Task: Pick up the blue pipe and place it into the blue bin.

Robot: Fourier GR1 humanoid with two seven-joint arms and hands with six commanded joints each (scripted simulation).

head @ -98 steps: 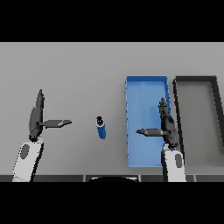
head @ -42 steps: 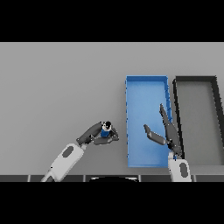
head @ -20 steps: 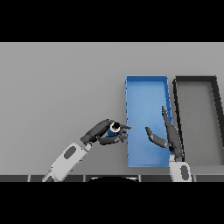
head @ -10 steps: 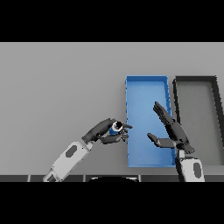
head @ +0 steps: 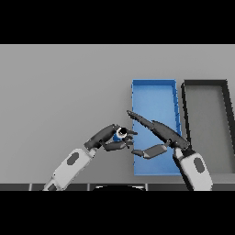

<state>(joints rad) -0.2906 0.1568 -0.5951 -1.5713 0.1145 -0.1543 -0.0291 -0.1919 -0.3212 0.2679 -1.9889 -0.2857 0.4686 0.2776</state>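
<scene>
The blue pipe (head: pixel 120 135), short with a dark open end, is held just left of the blue bin (head: pixel 154 91), lifted off the grey table. My left hand (head: pixel 108 139) is shut on it, fingers and thumb curled round its body. My right hand (head: pixel 156 133) is open over the bin's near half, straight fingers stretched left until their tips nearly reach the pipe, thumb pointing left below them. The pipe's lower part is hidden by my left hand.
A dark grey bin (head: pixel 206 86) stands right of the blue bin, side by side with it. The grey table (head: pixel 59 92) stretches out to the left and far side.
My left hand took hold of the pipe, lifted it and carried it right toward the blue bin. My right hand tilted and swung its fingers left across the bin toward the pipe.
</scene>
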